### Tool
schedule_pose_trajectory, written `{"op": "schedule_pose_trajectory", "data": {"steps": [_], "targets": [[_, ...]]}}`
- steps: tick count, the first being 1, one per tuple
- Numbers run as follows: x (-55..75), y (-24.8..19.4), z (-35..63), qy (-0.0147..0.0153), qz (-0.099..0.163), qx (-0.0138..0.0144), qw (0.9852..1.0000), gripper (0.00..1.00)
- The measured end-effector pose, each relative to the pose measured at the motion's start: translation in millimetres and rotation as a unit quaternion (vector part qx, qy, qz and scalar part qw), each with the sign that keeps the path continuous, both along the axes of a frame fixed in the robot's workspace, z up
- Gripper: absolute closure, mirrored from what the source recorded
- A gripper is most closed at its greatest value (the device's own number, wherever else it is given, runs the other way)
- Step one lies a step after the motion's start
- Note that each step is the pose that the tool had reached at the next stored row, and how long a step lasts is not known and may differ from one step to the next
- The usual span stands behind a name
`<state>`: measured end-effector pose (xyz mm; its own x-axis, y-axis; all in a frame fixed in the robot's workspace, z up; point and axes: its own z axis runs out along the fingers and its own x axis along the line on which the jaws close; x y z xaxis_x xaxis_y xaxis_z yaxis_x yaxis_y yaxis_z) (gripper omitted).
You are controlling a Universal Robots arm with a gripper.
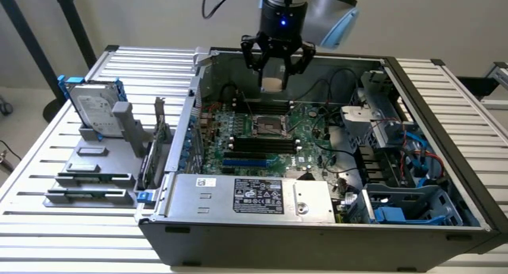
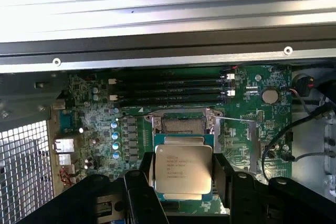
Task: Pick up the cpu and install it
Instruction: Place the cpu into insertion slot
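cpu (image 2: 182, 174): in my grip, silver top facing the wrist camera, hanging in the air over the far half of the open case (image 1: 317, 232), apart from the board.
claw (image 2: 182, 182): closed on the cpu, one finger on each of two opposite edges. The jaws stood wide because the chip is wide.
why edge grip: my read is that it kept the pads off the contact side and left the underside free.
socket (image 2: 181, 124): on the motherboard (image 1: 270, 146), below the chip and near the RAM slots (image 2: 168, 90). I judged myself roughly lined up over it, chip not seated.
hard drive (image 1: 94, 110): outside the case, on the exterior view's left, well apart, not involved.
hidden: cpu underside and the edges under my fingers. The chip covered part of the socket.
unclear: chip tilt, corner mark, and whether the socket's frame stood fully open.
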<state>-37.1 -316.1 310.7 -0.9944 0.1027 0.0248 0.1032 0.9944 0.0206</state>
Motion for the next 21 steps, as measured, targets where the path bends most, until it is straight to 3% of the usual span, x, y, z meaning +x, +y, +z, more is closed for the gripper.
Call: {"op": "schedule_pose_trajectory", "data": {"steps": [6, 11, 16, 21], "targets": [[0.0, 0.0, -3.9, 0.0, -0.054, 0.0, 0.9985, 0.45], [0.0, 0.0, -5.4, 0.0, -0.1, 0.0, 0.995, 0.45], [0.0, 0.0, -6.3, 0.0, -0.145, 0.0, 0.9895, 0.45], [0.0, 0.0, -7.3, 0.0, -0.189, 0.0, 0.9819, 0.45]]}}
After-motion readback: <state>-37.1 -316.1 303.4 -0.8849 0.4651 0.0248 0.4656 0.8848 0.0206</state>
